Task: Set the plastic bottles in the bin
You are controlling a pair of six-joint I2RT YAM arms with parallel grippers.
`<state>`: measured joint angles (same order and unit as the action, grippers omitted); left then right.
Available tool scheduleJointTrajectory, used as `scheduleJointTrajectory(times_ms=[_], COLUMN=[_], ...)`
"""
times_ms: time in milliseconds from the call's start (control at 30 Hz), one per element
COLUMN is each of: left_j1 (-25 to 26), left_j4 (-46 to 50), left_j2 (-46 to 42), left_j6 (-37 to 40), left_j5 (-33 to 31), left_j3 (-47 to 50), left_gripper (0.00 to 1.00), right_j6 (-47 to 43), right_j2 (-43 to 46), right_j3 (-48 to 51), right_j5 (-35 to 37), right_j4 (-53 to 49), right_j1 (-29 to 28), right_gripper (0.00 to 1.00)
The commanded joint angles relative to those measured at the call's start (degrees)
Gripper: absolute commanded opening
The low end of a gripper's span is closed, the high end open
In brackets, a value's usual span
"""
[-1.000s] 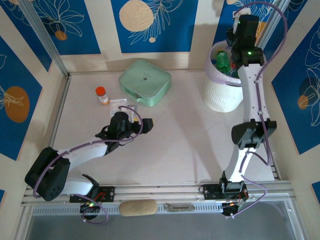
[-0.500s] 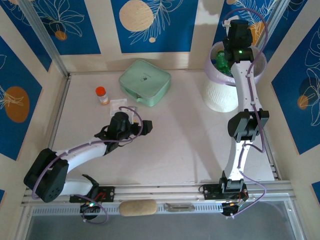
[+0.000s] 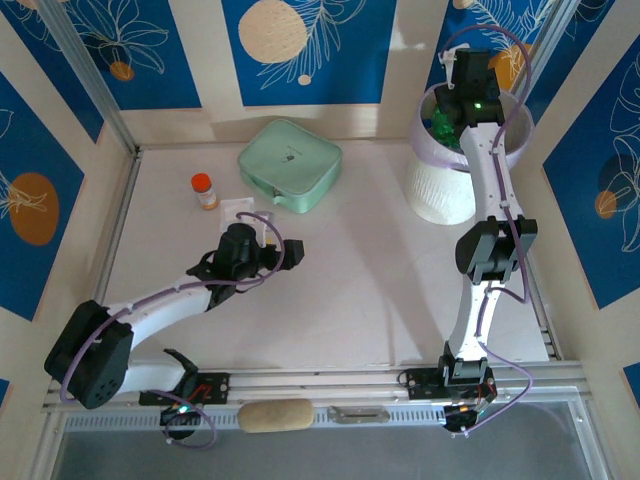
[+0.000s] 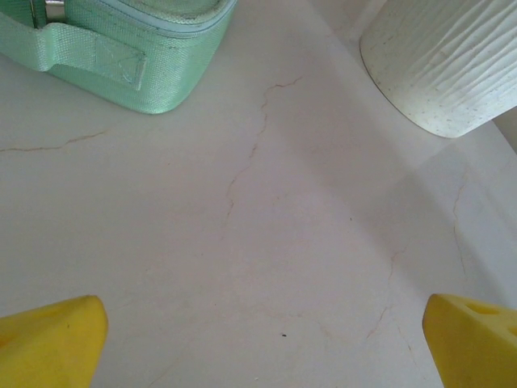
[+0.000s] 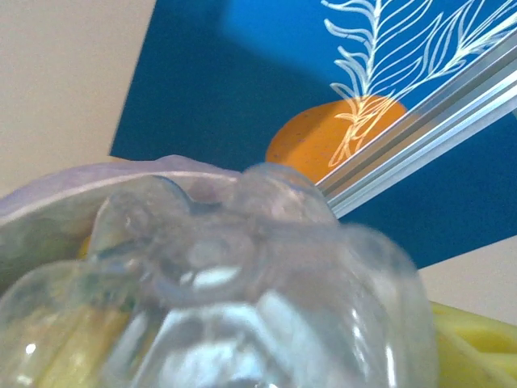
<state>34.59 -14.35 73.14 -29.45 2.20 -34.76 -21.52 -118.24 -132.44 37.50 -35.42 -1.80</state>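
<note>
A clear plastic bottle (image 5: 258, 275) is between the yellow fingers (image 5: 468, 339) of my right gripper (image 3: 462, 92), which is opening. It hangs over the mouth of the white bin (image 3: 440, 190). The lilac bag rim (image 5: 73, 186) lies just beneath the bottle. Green bottles (image 3: 441, 124) lie inside the bin. My left gripper (image 3: 290, 250) hovers low over the bare middle of the table. It is open, its yellow fingertips (image 4: 56, 339) set wide apart with nothing between them. In the left wrist view the bin (image 4: 444, 56) stands at the upper right.
A mint-green zip pouch (image 3: 290, 165) lies at the back centre, and its corner (image 4: 121, 56) appears in the left wrist view. An orange-capped pill bottle (image 3: 203, 190) and a small clear box (image 3: 236, 210) stand left of it. Patterned walls close in the table.
My right arm has come lower and to the left over the bin with the bottle. The left gripper has stayed in place.
</note>
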Motion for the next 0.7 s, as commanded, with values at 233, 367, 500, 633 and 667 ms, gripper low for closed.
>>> scheduleJointTrajectory(times_ms=[233,367,500,633,667], left_j1=[-0.9,-1.2,-1.4,-2.2,-2.6], left_j4=[0.3,0.0,0.2,1.2,1.4], left_j2=[-1.3,-1.4,-1.7,-2.2,-2.4], left_j6=[0.4,0.2,0.7,2.5,3.1], left_j5=[-1.3,-1.1,-1.6,-3.3,-3.8], left_j3=[-2.5,-2.6,-2.6,-2.7,-2.7], left_gripper=[1.0,1.0,1.0,1.0,1.0], right_j6=[12.9,16.1,20.5,26.2,27.5], right_j2=[12.0,15.1,18.0,26.7,30.0], right_j3=[4.2,6.9,10.1,24.3,29.5], right_j5=[-11.8,-15.8,-20.4,-30.1,-32.2], right_j4=[-0.8,-0.3,-1.4,4.8,7.5], right_j1=[-0.1,0.1,0.1,-0.4,-0.8], right_gripper=[0.89,0.91,0.92,0.95,0.98])
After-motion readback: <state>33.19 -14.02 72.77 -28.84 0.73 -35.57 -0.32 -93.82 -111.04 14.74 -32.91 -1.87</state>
